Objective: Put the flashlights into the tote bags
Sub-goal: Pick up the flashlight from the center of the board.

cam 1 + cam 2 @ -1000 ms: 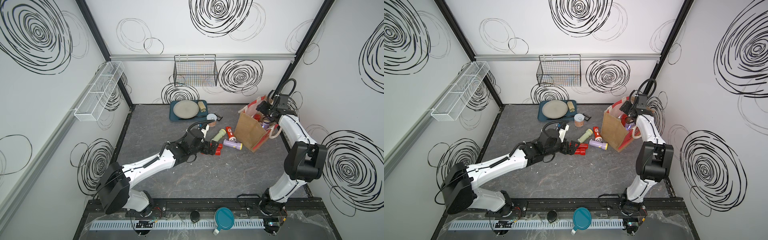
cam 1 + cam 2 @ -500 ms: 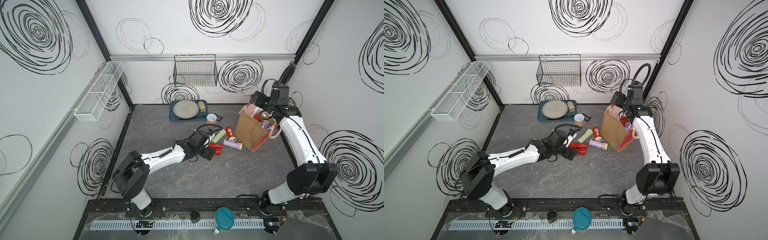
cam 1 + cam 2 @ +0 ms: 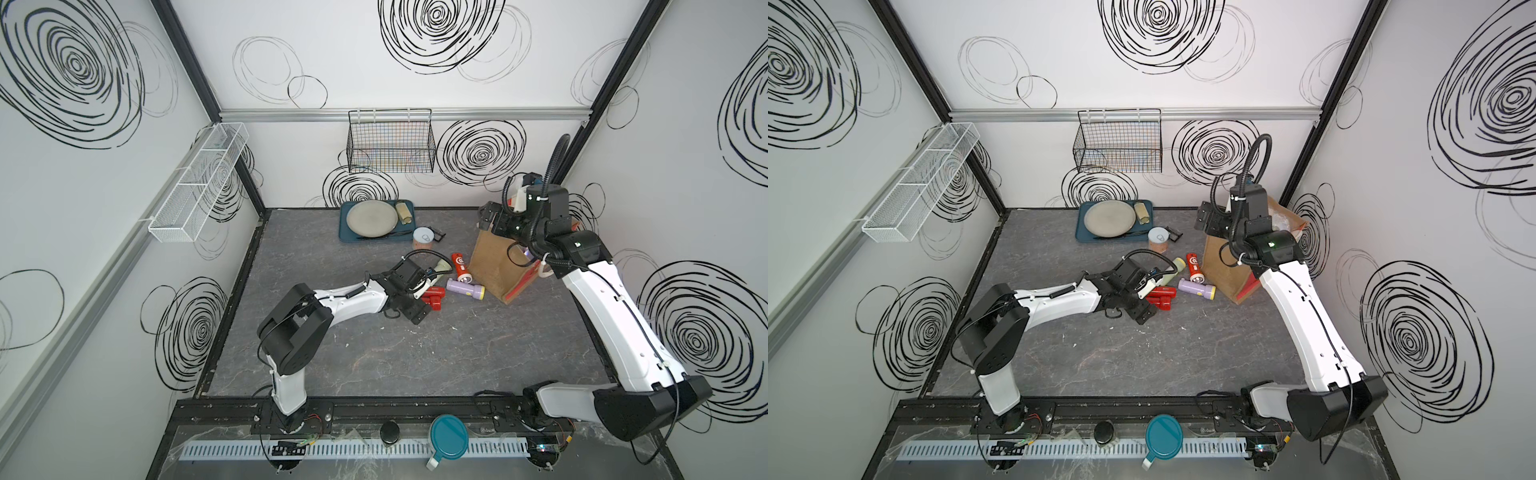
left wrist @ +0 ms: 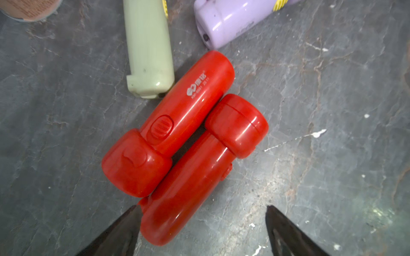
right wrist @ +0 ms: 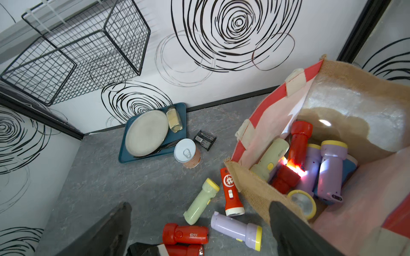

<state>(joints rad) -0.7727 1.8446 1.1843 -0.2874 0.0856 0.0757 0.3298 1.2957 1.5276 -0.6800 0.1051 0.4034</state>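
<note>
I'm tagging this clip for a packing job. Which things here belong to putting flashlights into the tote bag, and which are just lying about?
Job: tote bag, flashlights inside it, two red flashlights, pale green flashlight, orange-red flashlight, lilac flashlight.
Lying about: blue tray, plate, beige cylinder, tin, small black pack, black wire basket, white wire shelf, teal lid.

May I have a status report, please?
Left end effector open, straddling red flashlight; second red flashlight touching. Right end effector open by tote bag. Five flashlights outside.
</note>
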